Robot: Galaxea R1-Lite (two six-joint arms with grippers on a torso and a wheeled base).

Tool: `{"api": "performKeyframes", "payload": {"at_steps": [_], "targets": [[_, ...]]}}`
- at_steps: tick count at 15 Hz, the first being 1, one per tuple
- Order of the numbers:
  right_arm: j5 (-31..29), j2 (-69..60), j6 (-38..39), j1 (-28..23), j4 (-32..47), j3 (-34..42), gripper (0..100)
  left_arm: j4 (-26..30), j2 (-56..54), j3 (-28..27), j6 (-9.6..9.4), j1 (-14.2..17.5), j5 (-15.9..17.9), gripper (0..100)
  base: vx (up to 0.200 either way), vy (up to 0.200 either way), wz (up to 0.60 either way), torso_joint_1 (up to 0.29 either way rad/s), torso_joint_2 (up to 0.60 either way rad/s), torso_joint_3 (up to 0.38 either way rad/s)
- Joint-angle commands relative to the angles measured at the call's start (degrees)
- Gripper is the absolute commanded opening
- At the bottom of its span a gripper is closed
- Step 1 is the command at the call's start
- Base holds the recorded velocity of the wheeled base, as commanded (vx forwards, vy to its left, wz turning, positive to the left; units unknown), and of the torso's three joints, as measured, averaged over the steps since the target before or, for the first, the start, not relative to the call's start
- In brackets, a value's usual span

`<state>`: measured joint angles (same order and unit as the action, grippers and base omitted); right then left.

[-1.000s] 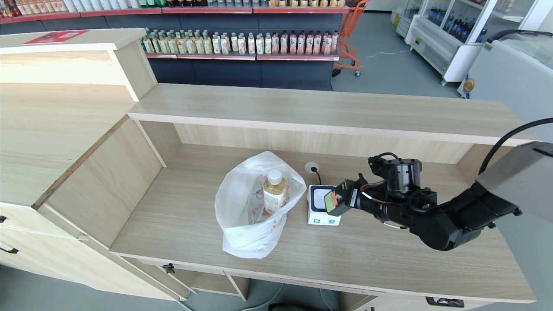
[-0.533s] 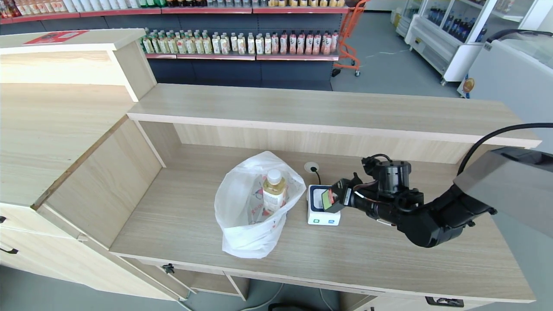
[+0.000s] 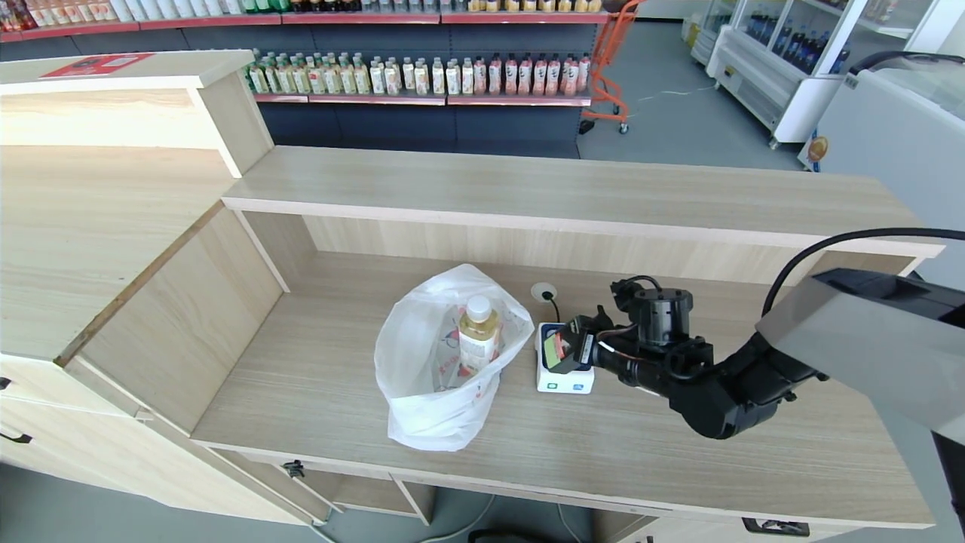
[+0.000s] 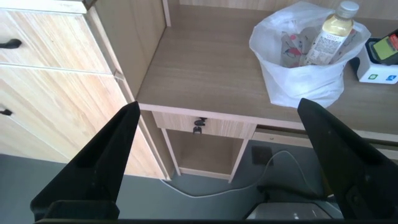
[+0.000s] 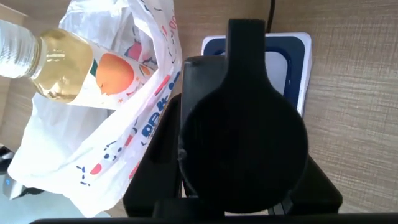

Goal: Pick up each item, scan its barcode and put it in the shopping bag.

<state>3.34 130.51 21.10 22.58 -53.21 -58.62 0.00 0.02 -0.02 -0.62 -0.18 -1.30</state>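
The right gripper (image 3: 564, 352) has advanced over the scanner (image 3: 556, 385), pinching a packet (image 3: 556, 349), apparently light and stiff, best gripped across its sides.

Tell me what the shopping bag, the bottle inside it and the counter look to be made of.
Shopping bag: thin white plastic film, slightly translucent, as its soft crumpled folds suggest.
Bottle: probably clear plastic, glossy, with a white cap and a printed label. Pale liquid shows through its wall.
Counter: matte board with a light wood grain, likely laminate rather than solid wood.

Bottle (image 3: 479, 335) in bag (image 3: 411, 362), scanner (image 3: 562, 381) right of bag, held item (image 3: 559, 350) over scanner
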Motion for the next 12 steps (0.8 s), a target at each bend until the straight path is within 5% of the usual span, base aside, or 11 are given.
{"api": "performKeyframes", "payload": {"at_steps": [1, 12], "targets": [[-0.9, 1.9, 0.0, 0.5, -0.5, -0.5, 0, 0.0, 0.0, 0.0, 0.01, 0.0, 0.0, 100, 0.0, 0.0, 0.0, 0.0, 0.0, 0.0], [-1.5, -9.3, 2.0, 0.6, -0.8, 1.1, 0, 0.0, 0.0, 0.0, 0.09, 0.0, 0.0, 100, 0.0, 0.0, 0.0, 0.0, 0.0, 0.0]]}}
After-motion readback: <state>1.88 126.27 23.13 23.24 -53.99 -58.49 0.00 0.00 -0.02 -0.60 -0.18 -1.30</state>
